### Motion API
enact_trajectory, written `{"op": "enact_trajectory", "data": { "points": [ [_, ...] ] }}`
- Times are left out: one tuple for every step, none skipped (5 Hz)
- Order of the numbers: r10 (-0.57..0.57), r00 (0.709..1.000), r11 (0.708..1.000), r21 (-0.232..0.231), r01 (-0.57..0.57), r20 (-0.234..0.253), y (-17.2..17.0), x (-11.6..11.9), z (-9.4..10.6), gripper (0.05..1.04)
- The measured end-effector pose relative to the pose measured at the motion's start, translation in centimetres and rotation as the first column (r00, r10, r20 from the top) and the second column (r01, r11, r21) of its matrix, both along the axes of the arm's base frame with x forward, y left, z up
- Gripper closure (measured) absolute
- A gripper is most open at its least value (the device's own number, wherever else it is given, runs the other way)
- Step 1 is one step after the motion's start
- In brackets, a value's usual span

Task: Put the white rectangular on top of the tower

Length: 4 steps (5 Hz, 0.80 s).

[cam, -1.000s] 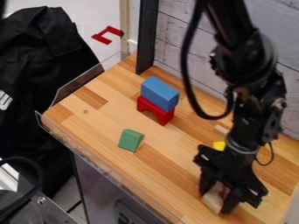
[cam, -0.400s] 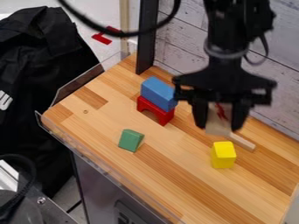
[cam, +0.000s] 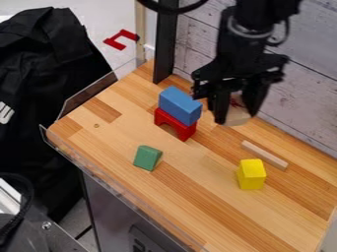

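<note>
Camera view: arm enters at top edge. Gripper (cam: 237, 117) hangs fingers-down beside the tower, jaws closed on a pale block (cam: 236, 116), held above the wooden counter (cam: 197, 184). Tower: blue block (cam: 179, 106) resting atop red arch (cam: 172, 120).

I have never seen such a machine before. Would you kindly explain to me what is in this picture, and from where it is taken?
This is a robot arm, seen by a fixed camera that looks down at a slant on a wooden table. At the arm's end is a black gripper, a kind of two-fingered hand. It holds a pale block between its fingers, above the table. Beside it stands a small tower: a blue block on top of a red arch. Also on the table lie a green block, a yellow block and a thin wooden stick.
</note>
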State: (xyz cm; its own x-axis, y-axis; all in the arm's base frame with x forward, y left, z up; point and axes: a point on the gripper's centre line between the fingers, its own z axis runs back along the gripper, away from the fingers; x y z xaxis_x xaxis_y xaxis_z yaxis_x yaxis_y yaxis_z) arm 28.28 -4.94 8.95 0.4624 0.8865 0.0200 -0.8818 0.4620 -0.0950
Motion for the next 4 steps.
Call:
{"op": "enact_trajectory", "data": {
  "points": [
    [0.238,0.971,0.965,-0.111,-0.238,-0.017,2.0,0.5,-0.2,0.539],
    [0.436,0.899,0.87,-0.233,-0.434,-0.047,4.5,0.7,-0.7,0.539],
    [0.463,0.885,0.853,-0.243,-0.462,-0.059,6.0,1.2,-1.3,0.539],
    [0.44,0.897,0.874,-0.204,-0.441,-0.055,6.8,2.0,-1.5,0.539]
  ]
}}
